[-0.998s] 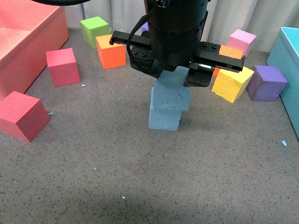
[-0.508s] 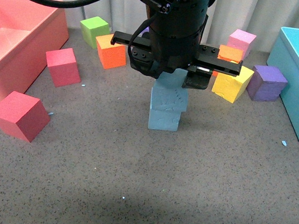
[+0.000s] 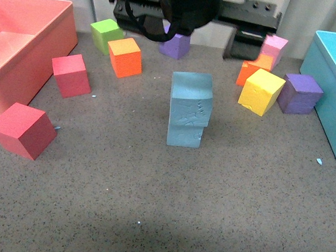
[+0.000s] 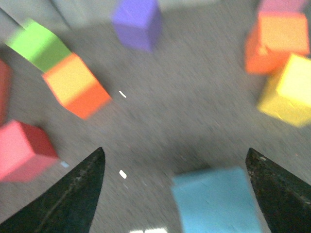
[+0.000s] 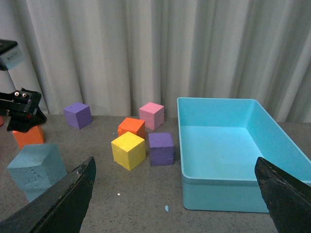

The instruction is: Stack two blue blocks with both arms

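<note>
Now the two blue blocks (image 3: pixel 189 109) stand stacked on the bench (image 3: pixel 151 205), the upper twisted slightly. Above and behind the stack hovers the left pincer (image 3: pixel 194 9), spread wide, empty. The right pincer (image 5: pixel 170 194), likewise wide and empty, sits off beside the stack.

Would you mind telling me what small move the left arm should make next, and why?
Probably keep lifting away. The upper blue block already sits on the lower one, slightly twisted, and the left gripper is open and clear above it.
</note>
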